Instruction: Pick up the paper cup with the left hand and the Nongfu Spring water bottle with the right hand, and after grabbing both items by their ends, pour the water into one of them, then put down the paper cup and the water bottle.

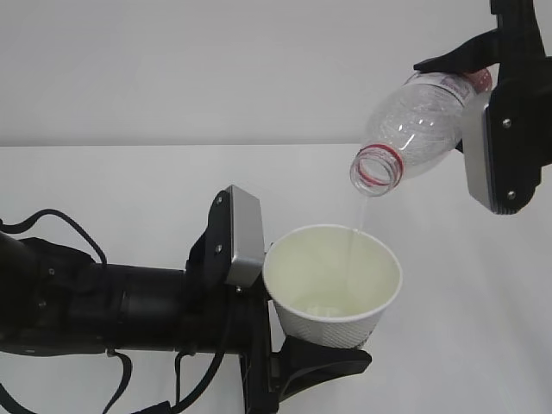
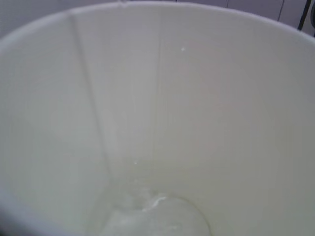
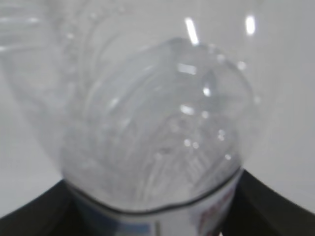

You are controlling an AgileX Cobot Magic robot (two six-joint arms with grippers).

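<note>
While tipped mouth-down over the cup [image 1: 332,280]: pouring step, thin water [image 1: 355,231] stream falling inside.
Left gripper [image 1: 323,358] clamped round cup base, right gripper [image 1: 483,95] clamped on bottle [image 1: 414,129] rear end; next, tilt upright, then set both down.

The exterior camera is looking down over the white table [image 1: 103,190] from above, facing a plain pale wall, close enough that both arms are running out of frame. The left wrist camera is peering at a slant into the cup [image 2: 157,98] from so near that the cream inner wall is filling the frame, with only a sliver of surroundings showing above the rim. The right wrist camera is sitting tight against the bottle [image 3: 157,128], looking along its ribbed body, blurred by closeness. The exterior view is sharing the cup [image 1: 332,285] with the left wrist view and the bottle [image 1: 418,129] with the right.
</note>
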